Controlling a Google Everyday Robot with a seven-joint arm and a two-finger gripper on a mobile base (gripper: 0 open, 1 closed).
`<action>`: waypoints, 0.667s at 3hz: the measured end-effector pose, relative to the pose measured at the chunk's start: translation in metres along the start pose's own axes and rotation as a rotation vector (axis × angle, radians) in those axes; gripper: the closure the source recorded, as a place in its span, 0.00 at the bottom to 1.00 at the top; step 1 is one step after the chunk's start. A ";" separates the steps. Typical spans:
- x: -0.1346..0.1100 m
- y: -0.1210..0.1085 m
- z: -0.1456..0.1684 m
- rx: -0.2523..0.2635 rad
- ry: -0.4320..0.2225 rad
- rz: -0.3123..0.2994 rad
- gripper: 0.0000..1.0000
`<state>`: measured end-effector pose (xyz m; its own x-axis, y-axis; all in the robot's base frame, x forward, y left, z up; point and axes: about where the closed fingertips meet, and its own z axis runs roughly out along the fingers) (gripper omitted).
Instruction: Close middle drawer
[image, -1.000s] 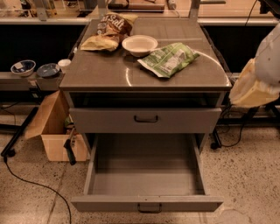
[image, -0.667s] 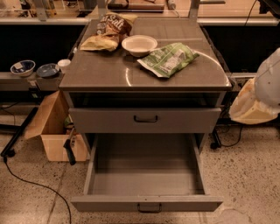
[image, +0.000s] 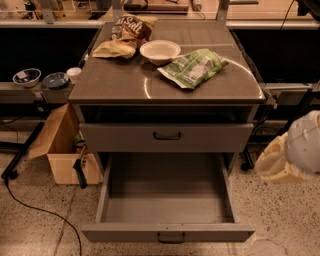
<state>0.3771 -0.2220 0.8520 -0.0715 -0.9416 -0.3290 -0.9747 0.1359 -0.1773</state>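
The middle drawer (image: 167, 200) is pulled far out of the grey cabinet. Its deep box is empty, and its low flat front (image: 169, 232) with a small dark handle (image: 171, 238) is at the bottom of the view. Above it, the taller-fronted top drawer (image: 166, 136) stands slightly out. The lowest drawer is hidden. My gripper (image: 276, 161) shows as a cream and white shape at the right edge. It is to the right of the cabinet, level with the open drawer and apart from it.
On the cabinet top (image: 125, 80) lie a chip bag (image: 125, 35), a white bowl (image: 160, 51) and a green bag (image: 192, 67). An open cardboard box (image: 62, 145) stands on the floor at left. Bowls (image: 27, 76) sit on a low shelf there, and a black cable (image: 40, 212) crosses the floor.
My arm at the right edge has moved downward, from beside the cabinet top to beside the drawers. The drawers have not moved.
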 end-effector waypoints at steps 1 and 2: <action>0.009 0.030 0.037 -0.060 -0.005 -0.016 1.00; 0.014 0.044 0.064 -0.087 0.031 -0.007 1.00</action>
<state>0.3472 -0.2094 0.7801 -0.0700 -0.9517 -0.2990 -0.9899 0.1034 -0.0973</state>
